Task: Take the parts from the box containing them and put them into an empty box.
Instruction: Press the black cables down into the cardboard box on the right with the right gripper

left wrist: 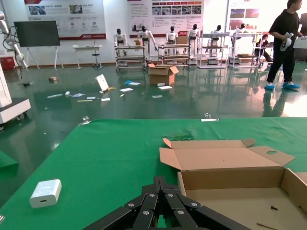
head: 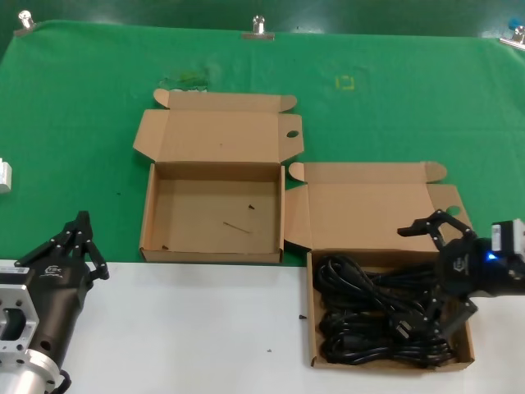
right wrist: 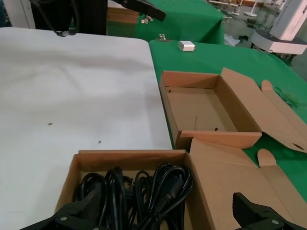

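Note:
Several black power cords (head: 377, 316) lie in looped bundles in the brown carton (head: 312, 328) at the front right; its lid (head: 369, 209) lies open toward the back. The empty carton (head: 197, 213), with a thin scratch and dark specks on its floor, stands to its left and farther back. My right gripper (head: 418, 277) is open just above the right end of the cords, holding nothing. In the right wrist view its fingers (right wrist: 72, 218) straddle the cords (right wrist: 139, 191), with the empty carton (right wrist: 201, 108) beyond. My left gripper (head: 81, 218) is shut and parked at the front left, its tip (left wrist: 159, 180) beside the empty carton (left wrist: 230, 178).
A small white adapter (head: 4, 176) lies at the far left edge of the green cloth, and also shows in the left wrist view (left wrist: 45, 192). A white sheet (head: 205, 328) covers the table's front. Metal clips (head: 258, 29) hold the cloth at the back edge.

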`<move>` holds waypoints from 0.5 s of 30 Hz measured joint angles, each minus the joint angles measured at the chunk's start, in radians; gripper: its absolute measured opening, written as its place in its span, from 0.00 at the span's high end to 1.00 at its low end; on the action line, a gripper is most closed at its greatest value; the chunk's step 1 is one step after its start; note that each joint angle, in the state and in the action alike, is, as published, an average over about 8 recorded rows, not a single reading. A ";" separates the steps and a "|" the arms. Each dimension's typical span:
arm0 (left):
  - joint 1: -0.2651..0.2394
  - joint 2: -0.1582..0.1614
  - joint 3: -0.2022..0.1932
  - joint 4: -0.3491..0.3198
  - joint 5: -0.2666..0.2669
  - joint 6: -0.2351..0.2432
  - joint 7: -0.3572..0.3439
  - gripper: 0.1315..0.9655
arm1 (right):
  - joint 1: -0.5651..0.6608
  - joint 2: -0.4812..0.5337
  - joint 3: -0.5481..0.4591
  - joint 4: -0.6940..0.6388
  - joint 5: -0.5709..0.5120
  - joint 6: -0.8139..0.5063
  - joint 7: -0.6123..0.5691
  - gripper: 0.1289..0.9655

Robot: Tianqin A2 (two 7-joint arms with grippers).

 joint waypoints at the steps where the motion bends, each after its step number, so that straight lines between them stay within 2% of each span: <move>1: 0.000 0.000 0.000 0.000 0.000 0.000 0.000 0.99 | 0.008 -0.011 0.000 -0.021 -0.002 0.003 -0.008 0.00; 7: 0.000 0.000 0.000 0.000 0.000 0.000 0.000 0.99 | 0.033 -0.057 0.000 -0.102 -0.011 0.013 -0.038 0.00; 15: 0.000 0.000 0.000 0.000 0.000 0.000 0.000 0.99 | 0.014 -0.077 0.004 -0.116 -0.015 0.024 -0.041 0.00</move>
